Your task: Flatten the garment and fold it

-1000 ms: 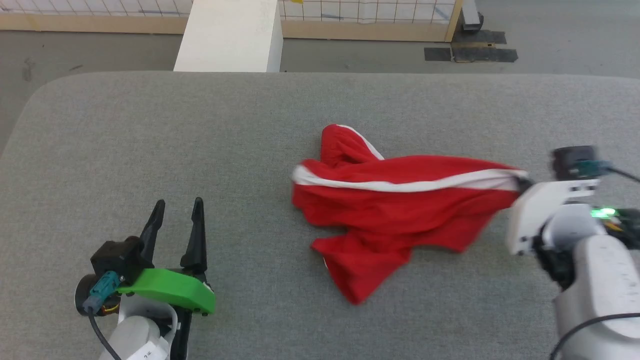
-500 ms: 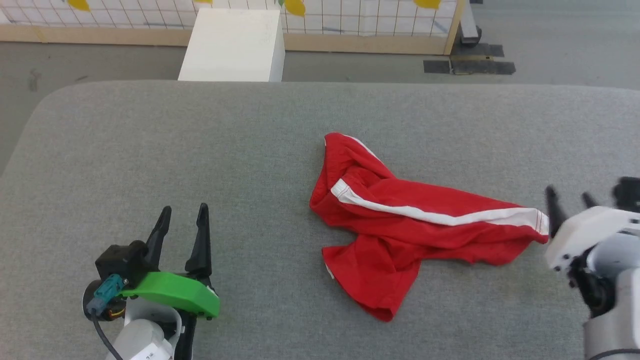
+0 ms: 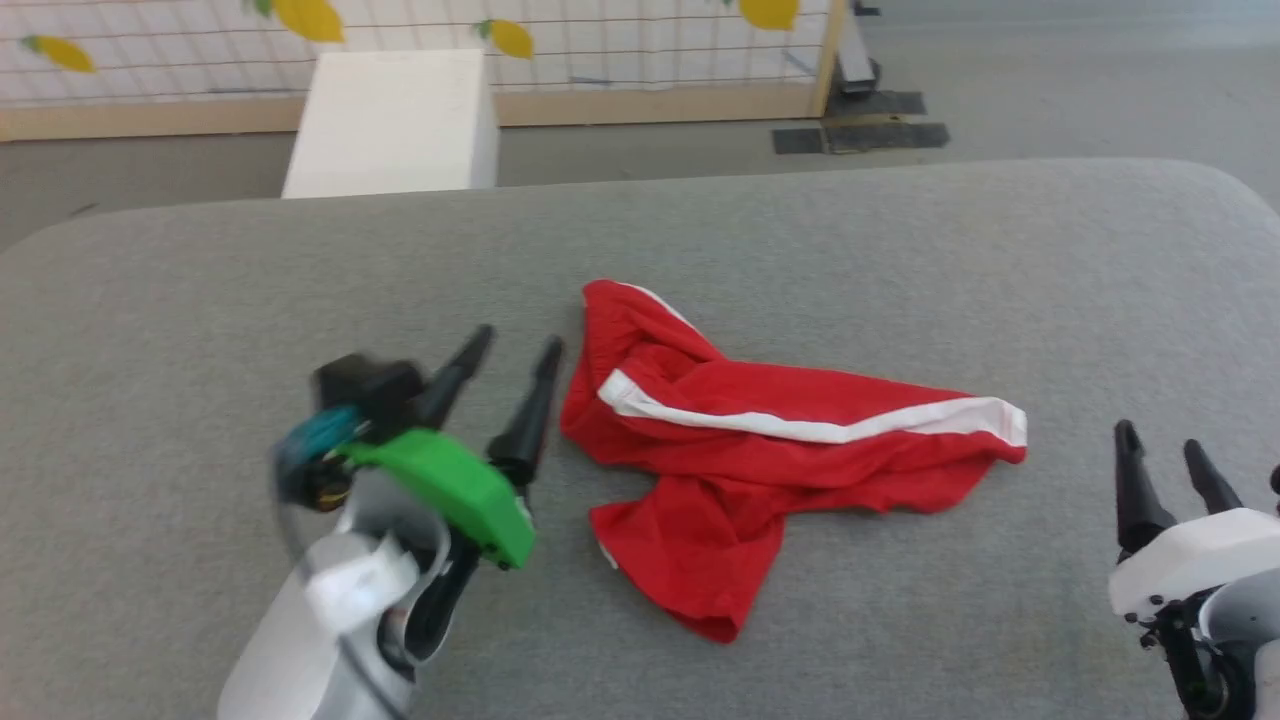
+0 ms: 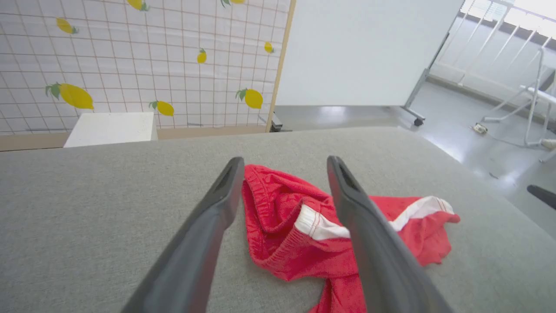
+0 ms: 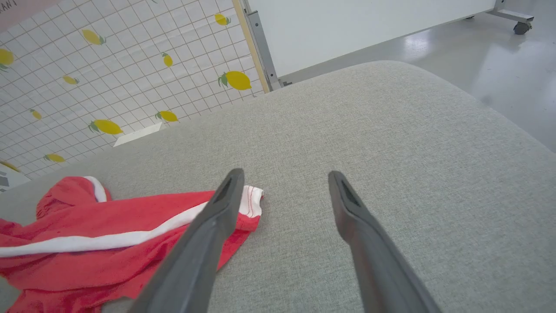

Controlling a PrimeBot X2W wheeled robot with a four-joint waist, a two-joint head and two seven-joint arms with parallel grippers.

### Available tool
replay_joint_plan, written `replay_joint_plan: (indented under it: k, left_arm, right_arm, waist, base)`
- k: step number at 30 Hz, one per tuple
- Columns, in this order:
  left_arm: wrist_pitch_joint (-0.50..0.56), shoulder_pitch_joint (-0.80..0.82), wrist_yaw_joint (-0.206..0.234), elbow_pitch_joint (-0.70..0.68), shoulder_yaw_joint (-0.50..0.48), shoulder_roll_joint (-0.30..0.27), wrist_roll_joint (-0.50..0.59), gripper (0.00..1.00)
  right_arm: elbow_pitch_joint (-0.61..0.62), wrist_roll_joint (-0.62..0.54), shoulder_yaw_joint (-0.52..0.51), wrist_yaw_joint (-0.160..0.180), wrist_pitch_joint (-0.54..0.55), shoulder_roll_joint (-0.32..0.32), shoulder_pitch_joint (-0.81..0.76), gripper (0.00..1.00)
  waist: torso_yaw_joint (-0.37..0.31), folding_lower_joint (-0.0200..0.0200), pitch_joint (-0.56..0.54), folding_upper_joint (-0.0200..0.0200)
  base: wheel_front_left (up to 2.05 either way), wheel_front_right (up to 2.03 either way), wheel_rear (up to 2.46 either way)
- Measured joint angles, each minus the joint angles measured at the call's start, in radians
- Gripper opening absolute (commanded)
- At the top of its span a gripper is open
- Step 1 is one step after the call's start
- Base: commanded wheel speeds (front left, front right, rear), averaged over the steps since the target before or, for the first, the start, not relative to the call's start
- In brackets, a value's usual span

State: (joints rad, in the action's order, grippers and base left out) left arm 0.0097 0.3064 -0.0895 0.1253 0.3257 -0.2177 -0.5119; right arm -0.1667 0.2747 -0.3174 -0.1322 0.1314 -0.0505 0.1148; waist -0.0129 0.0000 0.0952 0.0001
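Jaws spread wide, empty, on left gripper and right gripper. Crumpled red soft-fabric shorts with white side stripe, mid grey felt-covered table. Flattening stage; next, likely pinch waistband edge, draw outward.

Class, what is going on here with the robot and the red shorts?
The robot is dealing with red shorts, which lie crumpled and unfolded on the grey table. Neither gripper holds them: the left gripper, open, hovers by the waistband end, and the right gripper, open, sits apart from the striped hem.
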Motion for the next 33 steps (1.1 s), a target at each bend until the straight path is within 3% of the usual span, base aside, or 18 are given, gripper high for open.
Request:
replay_joint_plan:
  k: [7,16,17,18,19,20,33]
  left_arm:
    - [0.397,0.123,-0.008,0.109,0.091,-0.023,-0.057,1.00]
    - [0.535,0.195,0.021,0.140,0.106,-0.063,-0.055,1.00]
    - [0.543,0.195,0.021,0.140,0.106,-0.064,-0.058,0.95]
    - [0.544,0.195,0.021,0.137,0.107,-0.064,-0.060,0.44]
    - [0.543,0.195,0.021,0.133,0.108,-0.064,-0.060,0.17]
    - [0.543,0.195,0.021,0.128,0.107,-0.063,-0.062,0.00]
    - [0.483,0.136,0.046,0.010,0.110,-0.053,-0.073,0.00]
  right_arm:
    - [0.001,0.021,0.035,0.000,-0.014,0.000,0.001,1.00]
    - [-0.012,0.035,0.052,0.000,-0.039,0.000,0.002,1.00]
    - [-0.013,0.036,0.053,0.000,-0.044,0.000,0.002,1.00]
    - [-0.014,0.036,0.052,0.000,-0.046,0.000,0.002,1.00]
    - [-0.016,0.036,0.052,0.000,-0.048,0.000,0.003,1.00]
    - [-0.018,0.036,0.052,0.000,-0.051,0.000,0.004,1.00]
    - [-0.025,-0.002,0.084,0.000,-0.052,0.001,0.028,1.00]
  waist:
    - [-0.070,0.0000,0.021,0.0000]
    - [-0.122,0.0000,0.078,0.0000]
    - [-0.125,0.0000,0.083,0.0000]
    - [-0.127,0.0000,0.089,0.0000]
    - [-0.128,0.0000,0.093,0.0000]
    - [-0.128,0.0000,0.098,0.0000]
    - [-0.089,0.0000,0.087,0.0000]
  base:
    - [0.00,0.00,0.00]
    - [0.00,0.00,0.00]
    - [0.00,0.00,0.00]
    - [0.00,0.00,0.00]
    - [0.00,0.00,0.00]
    - [0.00,0.00,0.00]
    - [0.00,0.00,0.00]
